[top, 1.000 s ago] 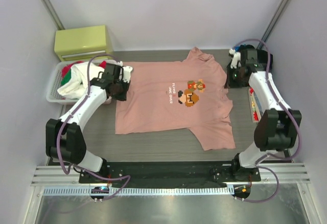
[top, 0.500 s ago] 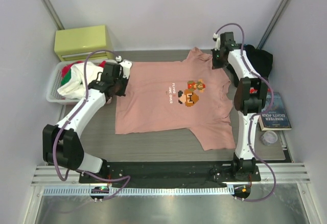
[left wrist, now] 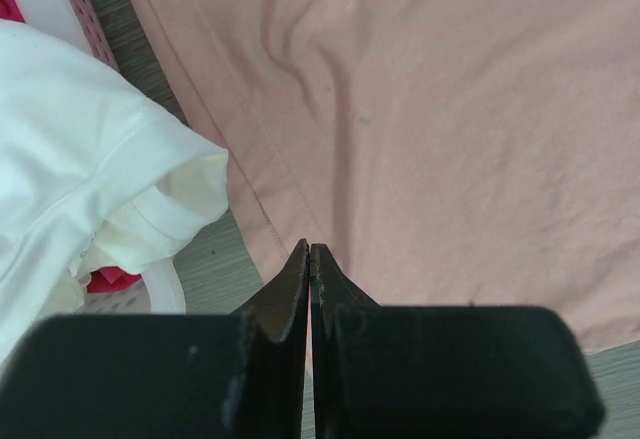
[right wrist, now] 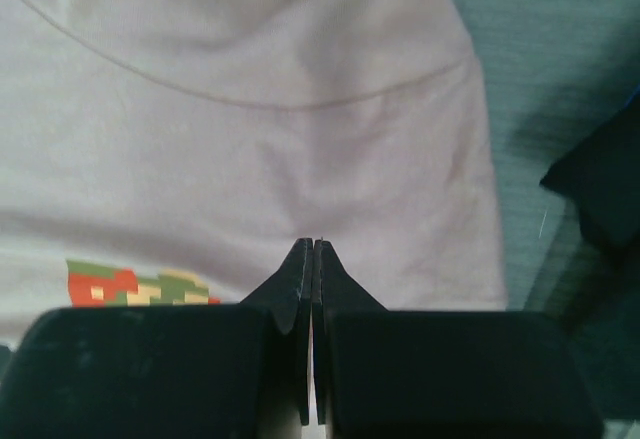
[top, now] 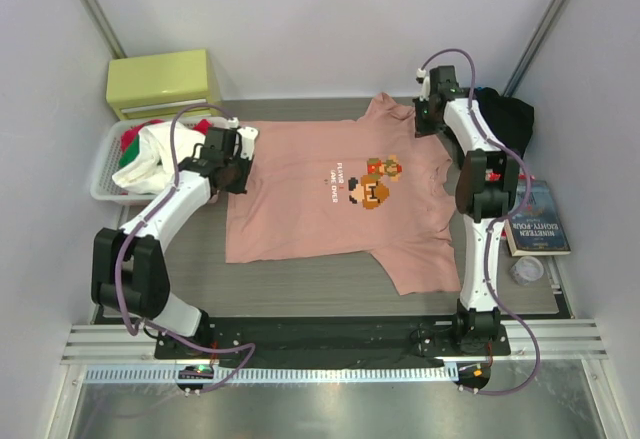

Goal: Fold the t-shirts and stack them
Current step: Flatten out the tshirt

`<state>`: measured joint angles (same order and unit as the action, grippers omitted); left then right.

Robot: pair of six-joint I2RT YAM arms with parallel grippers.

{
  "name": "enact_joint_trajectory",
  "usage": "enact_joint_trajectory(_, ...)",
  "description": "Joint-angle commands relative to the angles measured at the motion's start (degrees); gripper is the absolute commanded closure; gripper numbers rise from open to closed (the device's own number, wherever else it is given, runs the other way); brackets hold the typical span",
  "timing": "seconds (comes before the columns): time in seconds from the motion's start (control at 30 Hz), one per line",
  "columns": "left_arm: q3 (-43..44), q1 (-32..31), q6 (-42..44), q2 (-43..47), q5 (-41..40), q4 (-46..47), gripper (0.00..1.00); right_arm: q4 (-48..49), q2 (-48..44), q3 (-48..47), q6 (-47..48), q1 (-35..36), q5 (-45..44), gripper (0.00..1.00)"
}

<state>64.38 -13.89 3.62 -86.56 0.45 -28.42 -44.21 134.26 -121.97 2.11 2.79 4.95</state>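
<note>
The salmon-pink t-shirt point(top: 320, 199), with a pixel-character print on its chest, lies flat mid-frame, long axis left-right and collar toward the right, while the left gripper point(left wrist: 310, 257) and right gripper point(right wrist: 313, 251) are both pinched closed over its cloth.

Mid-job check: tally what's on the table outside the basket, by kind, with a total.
Shirts: 2, the pink shirt and the black shirt
Books: 2
Yellow box: 1
Small clear round thing: 1
Total: 6
</note>
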Motion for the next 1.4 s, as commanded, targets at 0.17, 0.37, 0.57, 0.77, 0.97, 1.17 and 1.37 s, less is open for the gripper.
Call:
enact_joint_trajectory(0.17,1.36,0.88,0.16,-3.61,7.81,-0.31,1.0,8.69,8.56,-8.28,1.84,0.46,-6.69,0.99)
enact_joint_trajectory(0.37,1.19,0.97,0.43,-3.52,6.85,0.3,1.0,6.06,11.2,-9.43,-0.26,0.11,-2.93,0.99)
enact_joint_trajectory(0.57,1.27,1.06,0.34,-4.05,7.64,0.39,1.0,6.85,7.61,-1.35,-1.58,-0.15,-0.65,0.99)
enact_joint_trajectory(0.77,1.1,1.06,0.51,-3.35,7.9,0.39,1.0,8.96,1.37,8.4,-2.02,-0.06,1.37,0.99)
enact_joint_trajectory(0.97,0.05,1.06,0.78,-2.21,7.9,0.74,1.0,13.0,-6.54,21.5,-2.02,0.03,3.4,0.99)
enact_joint_trajectory(1.17,0.75,1.06,0.69,-2.64,8.43,0.21,1.0,14.58,-8.57,26.17,-2.02,0.03,4.1,0.99)
enact_joint_trajectory(1.37,0.4,1.06,1.04,-3.08,7.9,0.21,1.0,16.42,-7.34,25.21,-2.02,-0.06,3.75,0.99)
